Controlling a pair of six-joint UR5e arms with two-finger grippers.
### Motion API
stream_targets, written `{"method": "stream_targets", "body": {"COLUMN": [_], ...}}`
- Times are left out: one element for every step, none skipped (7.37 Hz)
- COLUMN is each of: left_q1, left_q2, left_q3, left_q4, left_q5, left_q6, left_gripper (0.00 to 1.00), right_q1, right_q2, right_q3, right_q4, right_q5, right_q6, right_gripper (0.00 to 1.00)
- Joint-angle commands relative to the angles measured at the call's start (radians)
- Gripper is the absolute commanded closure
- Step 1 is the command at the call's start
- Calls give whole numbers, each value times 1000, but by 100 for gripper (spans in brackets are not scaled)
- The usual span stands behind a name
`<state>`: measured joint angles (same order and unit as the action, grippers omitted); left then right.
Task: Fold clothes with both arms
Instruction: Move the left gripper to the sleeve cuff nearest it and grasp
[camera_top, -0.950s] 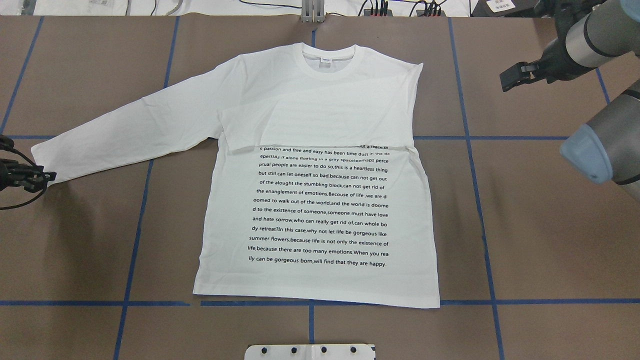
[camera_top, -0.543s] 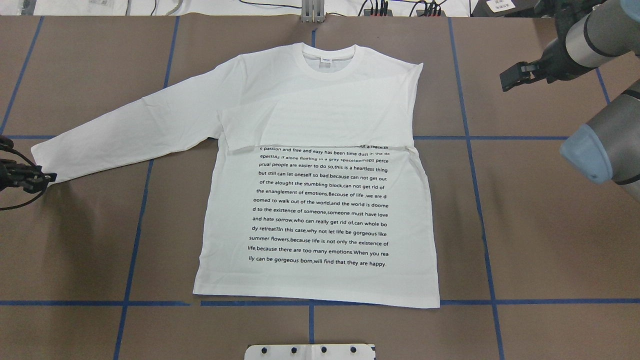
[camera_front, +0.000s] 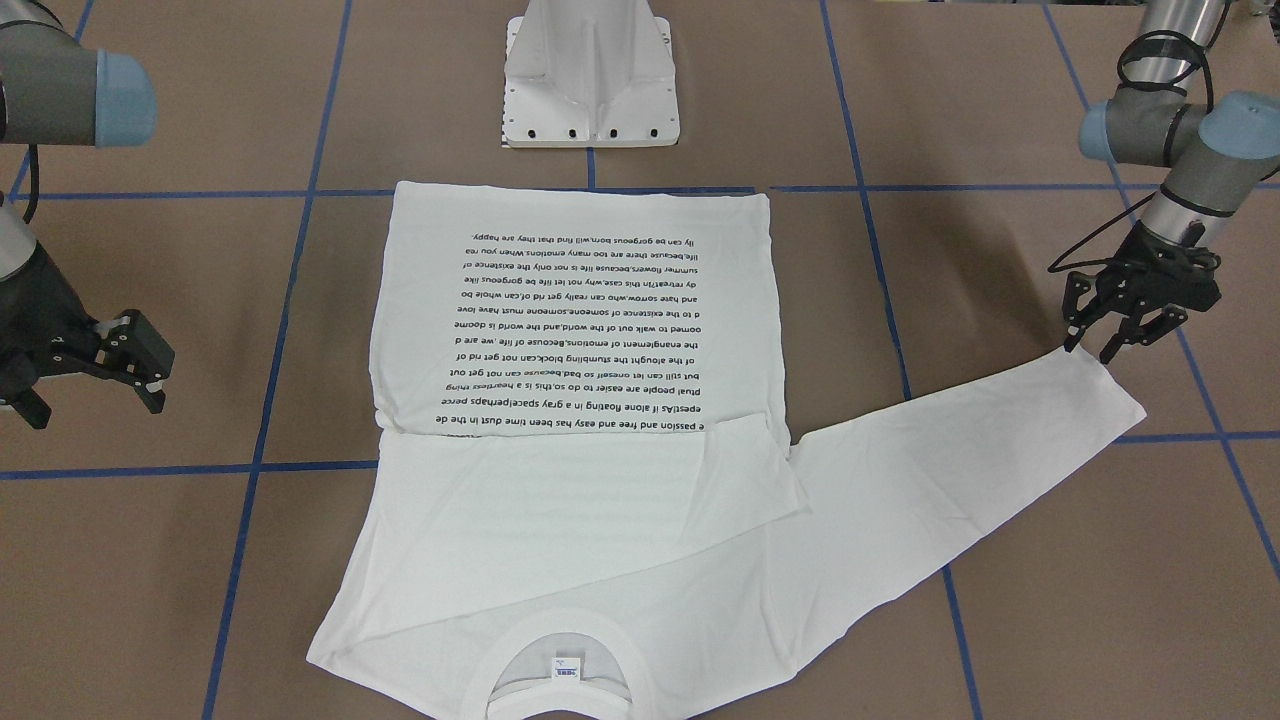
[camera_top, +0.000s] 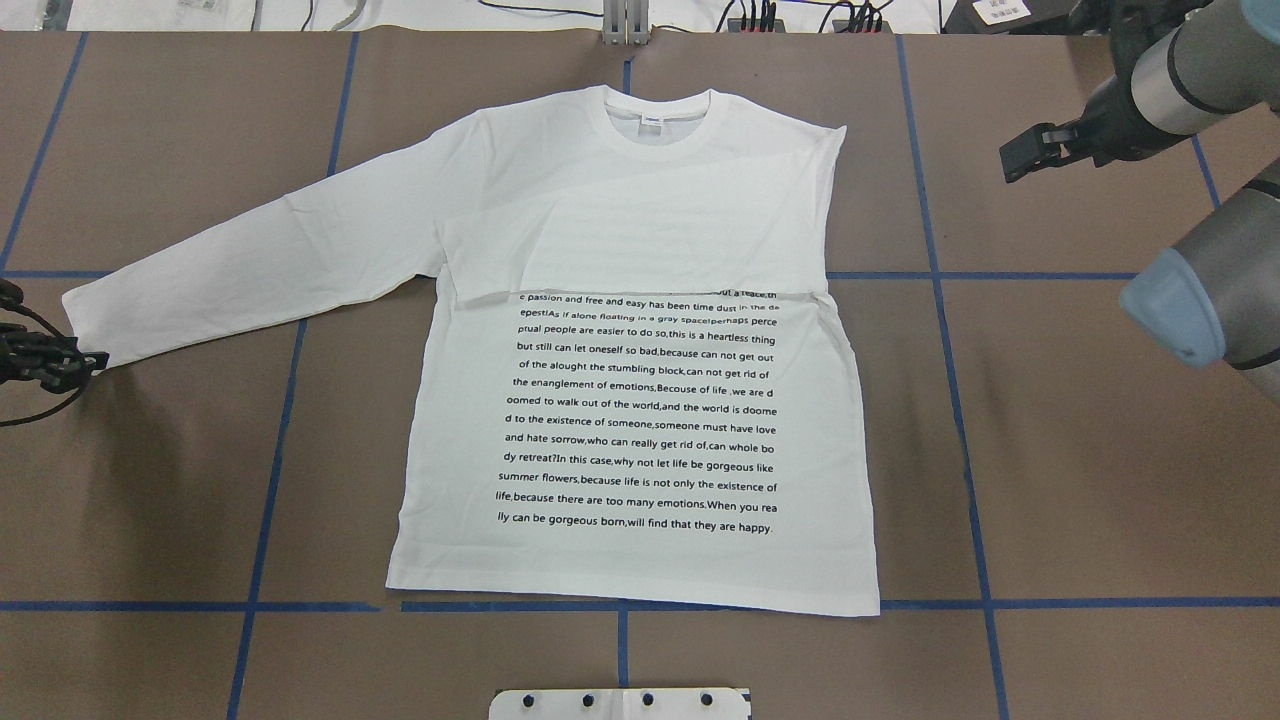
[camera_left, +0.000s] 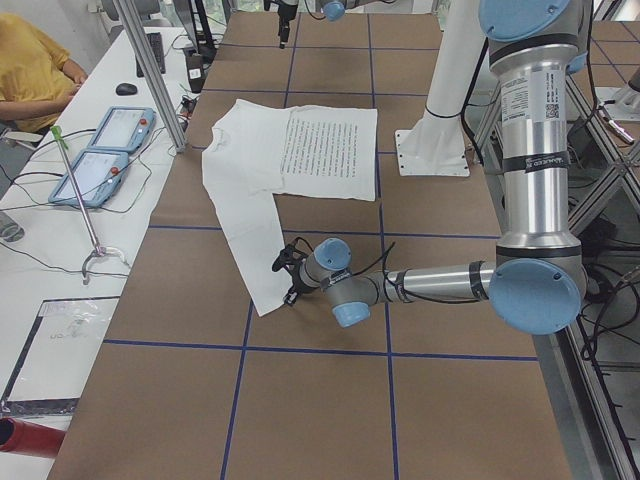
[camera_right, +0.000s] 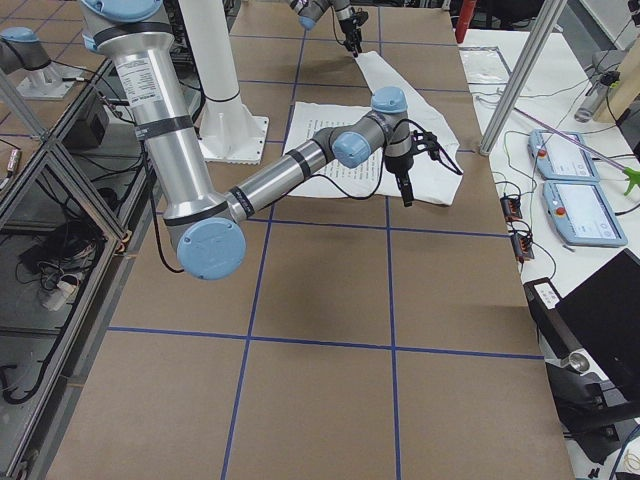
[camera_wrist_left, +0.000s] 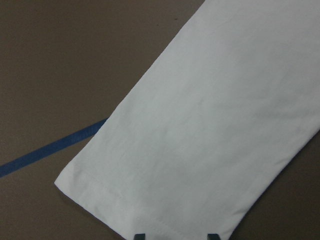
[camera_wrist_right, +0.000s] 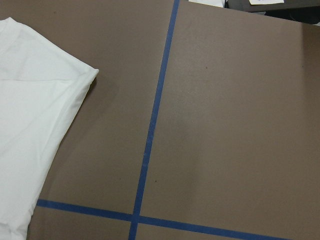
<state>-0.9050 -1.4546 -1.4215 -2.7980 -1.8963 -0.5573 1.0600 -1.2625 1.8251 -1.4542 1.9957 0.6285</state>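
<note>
"T-shirt (camera_top: 620, 450) is lying flat and print-up in the middle of the table (camera_top: 1050, 450), one sleeve (camera_top: 640, 255) folded across the chest, the other reaching out to the left gripper (camera_front: 1090, 348). What is threatening to go wrong?" the first observer is asking.

"The left gripper's jaws are standing apart right at the cuff (camera_wrist_left: 150, 210). If they are closing on only the hem's edge or a single layer, the cloth is likely slipping free on the lift. A hard pull is also risking dragging the body askew and spoiling the folded sleeve. The right gripper (camera_front: 158, 380), jaws likewise released and holding nothing, is hanging well apart from the cloth and pinning nothing."

"And what is proving hard to see?"

"The left fingertips (camera_wrist_left: 141, 235) are being cut off at the wrist view's bottom edge, so contact with the fabric cannot be told. The folded sleeve is covering the top print lines, and the right wrist view is showing none of its own fingers."
</note>
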Motion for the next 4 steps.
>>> {"method": "stream_targets", "body": {"left_q1": [6, 8, 8, 8], "left_q2": [0, 0, 0, 0], "left_q3": [0, 1, 1, 1], "left_q4": [0, 0, 0, 0], "left_q5": [-1, 0, 0, 0], "left_q6": [0, 0, 0, 0], "left_gripper": [46, 46, 46, 49], "right_q1": [0, 0, 0, -2], "right_q2": [0, 0, 0, 0], "right_q3": [-1, -3, -4, -4], "right_q4": [0, 0, 0, 0], "right_q5": [0, -2, -2, -2], "right_q6": [5, 7, 14, 17], "right_gripper": [0, 0, 0, 0]}}
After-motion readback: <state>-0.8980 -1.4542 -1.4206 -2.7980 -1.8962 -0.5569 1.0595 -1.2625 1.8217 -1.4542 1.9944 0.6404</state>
